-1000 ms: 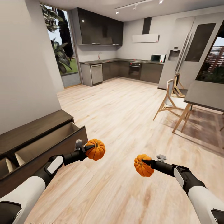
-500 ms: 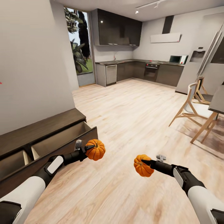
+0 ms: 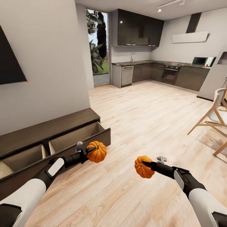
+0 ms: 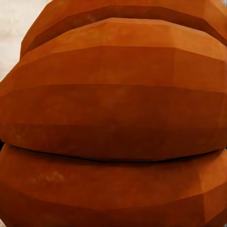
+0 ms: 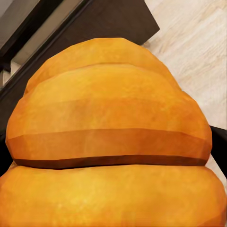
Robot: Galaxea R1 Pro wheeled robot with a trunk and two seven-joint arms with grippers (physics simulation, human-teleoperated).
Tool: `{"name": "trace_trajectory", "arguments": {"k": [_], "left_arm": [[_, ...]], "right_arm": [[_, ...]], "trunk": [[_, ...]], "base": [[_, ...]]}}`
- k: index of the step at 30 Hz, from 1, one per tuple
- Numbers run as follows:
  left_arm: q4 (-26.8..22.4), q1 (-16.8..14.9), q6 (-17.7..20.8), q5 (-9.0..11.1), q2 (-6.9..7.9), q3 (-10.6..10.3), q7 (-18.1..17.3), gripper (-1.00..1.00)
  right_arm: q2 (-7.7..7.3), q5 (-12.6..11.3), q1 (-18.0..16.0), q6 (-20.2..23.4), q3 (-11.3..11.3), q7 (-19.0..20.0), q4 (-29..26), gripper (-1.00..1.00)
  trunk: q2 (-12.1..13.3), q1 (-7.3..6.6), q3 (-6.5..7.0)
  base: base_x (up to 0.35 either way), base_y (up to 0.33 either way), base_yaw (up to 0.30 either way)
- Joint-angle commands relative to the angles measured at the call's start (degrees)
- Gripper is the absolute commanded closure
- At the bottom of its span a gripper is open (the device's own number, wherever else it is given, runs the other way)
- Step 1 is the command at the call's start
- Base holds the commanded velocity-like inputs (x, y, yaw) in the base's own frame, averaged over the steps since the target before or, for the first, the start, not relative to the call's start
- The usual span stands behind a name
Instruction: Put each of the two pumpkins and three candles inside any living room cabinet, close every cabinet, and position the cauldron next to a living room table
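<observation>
Orange pumpkins stayed pinched, one in the left tool (image 3: 92, 150), one in the right tool (image 3: 145, 165); the view had swung, bringing the open cabinet (image 3: 75, 138) to nine o'clock, near enough to load.

Both wrist views: pumpkin ribs crowd the lens, fingertips hidden. Cabinet (image 3: 47, 148) cut off at the head view's left edge. Chair (image 3: 214, 121) clipped at its right edge.

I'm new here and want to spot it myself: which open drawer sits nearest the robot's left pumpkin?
Find the long, low dark cabinet under the grey wall. Two drawers stand pulled out, showing pale wood inside. The drawer you want is the kitchen-end one, just behind the left pumpkin.
</observation>
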Motion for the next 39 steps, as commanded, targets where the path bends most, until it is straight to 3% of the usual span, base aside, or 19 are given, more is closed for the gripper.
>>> {"name": "trace_trajectory", "arguments": {"k": [1,19,27,30,39], "left_arm": [[-0.04,-0.01,0.18,0.44,0.00,0.09,-0.04,1.00],[-0.05,-0.01,-0.16,0.44,0.00,0.09,-0.15,1.00],[-0.10,-0.01,-0.34,0.52,0.65,0.15,-0.30,1.00],[0.15,1.00,-0.39,-0.43,-0.01,-0.26,0.00,1.00],[-0.90,3.23,-2.79,-0.03,-0.23,-0.35,0.84,1.00]], "right_arm": [[0.02,-0.24,0.01,0.05,-0.07,0.01,-0.03,1.00],[0.04,-0.34,0.02,0.05,0.00,0.05,-0.03,1.00],[0.02,-0.34,0.04,0.02,-0.01,0.15,-0.01,1.00],[0.07,0.06,-0.02,0.05,0.60,-0.12,0.37,1.00],[-0.80,0.03,0.48,-0.68,0.30,0.18,0.41,1.00]], "trunk": [[0.00,0.00,0.01],[0.00,0.00,0.01],[0.00,0.00,0.01],[-0.01,0.00,0.00],[-0.01,0.00,0.00]], "base": [[0.000,0.000,0.286],[0.081,-0.046,0.278],[0.210,-0.075,0.028],[0.000,0.000,0.000],[0.027,-0.004,0.000]]}}
